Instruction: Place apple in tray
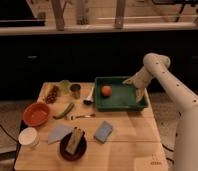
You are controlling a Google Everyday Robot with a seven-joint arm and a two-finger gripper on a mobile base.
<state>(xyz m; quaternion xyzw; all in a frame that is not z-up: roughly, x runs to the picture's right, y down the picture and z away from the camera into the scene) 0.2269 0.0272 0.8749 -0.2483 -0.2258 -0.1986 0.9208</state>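
Note:
The apple [106,90], small, round and orange-red, lies inside the green tray [123,98], in its left half. The tray stands at the back right of the wooden table. My gripper [137,93] hangs over the tray's right end, near the right wall, at the end of the white arm that comes in from the right. The gripper is well apart from the apple and holds nothing that I can see.
Left of the tray stand a metal cup [75,90] and a green cup [65,86]. An orange-red bowl [36,113], a white container [28,136], a dark plate [73,147] and a blue sponge [103,131] fill the table's left and front.

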